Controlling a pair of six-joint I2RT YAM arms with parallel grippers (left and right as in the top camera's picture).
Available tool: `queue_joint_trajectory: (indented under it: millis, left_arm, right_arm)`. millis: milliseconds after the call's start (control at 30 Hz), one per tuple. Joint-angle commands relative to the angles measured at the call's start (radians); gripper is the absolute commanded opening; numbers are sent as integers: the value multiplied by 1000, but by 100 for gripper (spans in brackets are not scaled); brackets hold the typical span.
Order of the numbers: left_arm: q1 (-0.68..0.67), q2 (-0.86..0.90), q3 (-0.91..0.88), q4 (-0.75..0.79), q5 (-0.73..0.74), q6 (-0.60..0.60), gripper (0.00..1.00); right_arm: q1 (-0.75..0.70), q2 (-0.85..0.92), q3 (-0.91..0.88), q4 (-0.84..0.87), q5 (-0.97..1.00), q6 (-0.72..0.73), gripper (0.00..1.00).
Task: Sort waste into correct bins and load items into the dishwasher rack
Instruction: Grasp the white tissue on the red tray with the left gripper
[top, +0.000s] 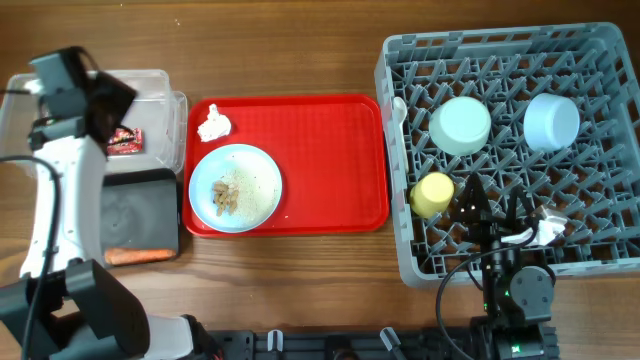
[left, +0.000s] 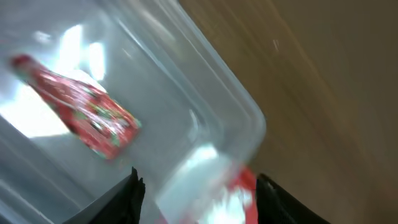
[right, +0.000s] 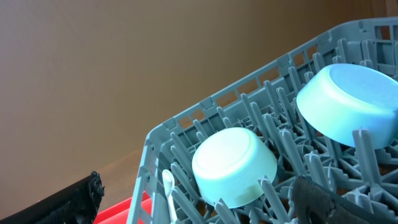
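Red crinkled snack wrapper (left: 81, 118) lies inside the clear tub (top: 170, 105) at the table's left end, flat on the floor of the tub and touching nothing else. The left gripper (left: 199, 199) hovers just above that tub; its fingers (left: 134, 193) stand well apart with nothing between them. Just beside the tub, on the near side, sits the black tray (top: 140, 210), and the carrot piece (top: 140, 256) shows as an orange strip along its near edge; whether it is inside or just outside the rim cannot be told. On the red serving tray (top: 330, 150) in the middle, the crumpled tissue (top: 214, 125) rests at the far left corner, close to the light-blue plate (top: 250, 170), which carries the rice and brownish scraps (top: 228, 192). The grey dishwasher rack (top: 600, 150) fills the right side. In it the pale green bowl (right: 233, 165) and the light-blue bowl (right: 348, 102) sit upside down among the pegs near the far edge, the white spoon (right: 168, 186) stands by the left wall beside the green bowl, and the yellow-green cup (top: 433, 194) lies nearer the front left. The right gripper (top: 495, 208) hangs over the rack's front part, its fingers (right: 74, 199) spread wide and empty.
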Motion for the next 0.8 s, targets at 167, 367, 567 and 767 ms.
queue_joint_trajectory:
  millis: [167, 367, 567, 767]
  left_arm:
    - [-370, 104, -7, -52, -272, 318, 67]
    - [-372, 315, -7, -1, -278, 317, 74]
    - [-374, 362, -2, 50, -251, 317, 35]
    - [-375, 241, 88, -11, -135, 305, 4]
  right_arm:
    - [-5, -7, -1, 6, -8, 7, 100]
    - [-5, -7, -1, 6, -8, 8, 100]
    - [-5, -7, -1, 6, -8, 8, 100]
    - [-5, -7, -1, 6, -8, 7, 100]
